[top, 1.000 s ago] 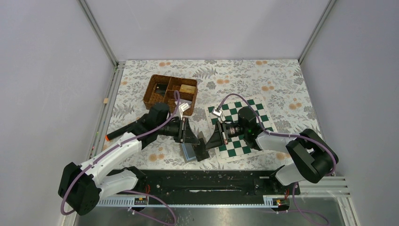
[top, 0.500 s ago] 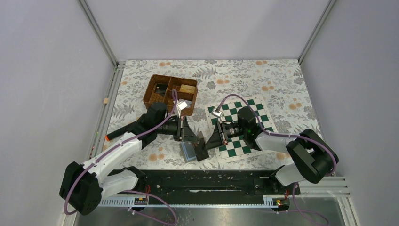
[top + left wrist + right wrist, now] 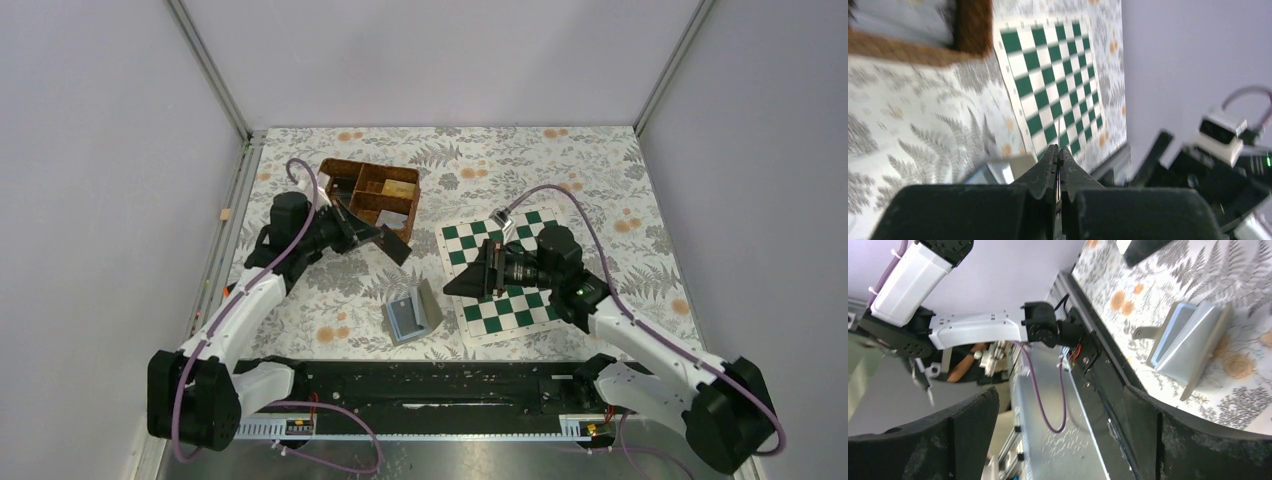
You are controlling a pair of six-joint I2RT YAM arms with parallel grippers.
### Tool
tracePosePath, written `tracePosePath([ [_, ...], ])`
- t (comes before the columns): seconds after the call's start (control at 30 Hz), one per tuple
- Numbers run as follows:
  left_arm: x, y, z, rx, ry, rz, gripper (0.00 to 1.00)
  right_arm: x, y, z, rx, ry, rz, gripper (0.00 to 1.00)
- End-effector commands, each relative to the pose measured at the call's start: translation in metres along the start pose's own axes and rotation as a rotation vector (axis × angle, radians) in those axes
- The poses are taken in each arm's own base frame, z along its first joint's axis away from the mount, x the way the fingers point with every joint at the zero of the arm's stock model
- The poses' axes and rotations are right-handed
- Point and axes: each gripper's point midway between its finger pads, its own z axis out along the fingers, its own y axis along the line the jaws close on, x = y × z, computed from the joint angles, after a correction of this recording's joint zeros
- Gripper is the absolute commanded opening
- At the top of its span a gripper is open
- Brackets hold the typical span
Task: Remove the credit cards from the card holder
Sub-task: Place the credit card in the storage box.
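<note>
Since the earlier frame both arms pulled away from the card holder (image 3: 411, 315). The left gripper (image 3: 380, 232) swung off toward the wicker basket (image 3: 340, 172), and the right gripper (image 3: 462, 285) backed over the chessboard (image 3: 520, 310) and let go.

In the left wrist view the left gripper's (image 3: 1058, 150) fingers were clenched tight. A thin sliver showed between the tips, possibly a card edge-on, but I could not tell. In the right wrist view the right gripper (image 3: 1060, 392) stood wide and released, holding nothing.

The holder (image 3: 1188, 345) lay free and half-open on the floral cloth (image 3: 600, 170), between the chessboard's left edge and the black base rail (image 3: 440, 385), touching neither gripper.

Progress, as a judgement: the holder was opened and perhaps one card was on its way to the basket. A pale flat item sat in a near basket compartment, identity unclear. No card visibly stuck out of the blue pocket, so what remained inside was unknown.

Room: the rail lay near the holder's near side and the chessboard just to its right. There was open cloth to the left and beyond, and the basket was well apart.
</note>
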Motion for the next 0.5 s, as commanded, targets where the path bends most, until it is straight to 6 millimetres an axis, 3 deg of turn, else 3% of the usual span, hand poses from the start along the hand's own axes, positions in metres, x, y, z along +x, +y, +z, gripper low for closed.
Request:
tracePosePath([
  [0.0, -0.088, -0.019, 0.006, -0.005, -0.312, 0.059, 0.0, -0.013, -0.007, -0.016, 0.15, -0.098, -0.052, 0.99],
  [0.2, -0.136, 0.007, 0.026, -0.073, -0.493, -0.006, 0.0, -0.017, 0.0, -0.025, 0.166, -0.143, -0.069, 0.99],
  [0.47, -0.153, 0.04, 0.057, -0.088, -0.547, -0.07, 0.0, -0.021, 0.008, -0.029, 0.172, -0.153, -0.107, 1.0],
])
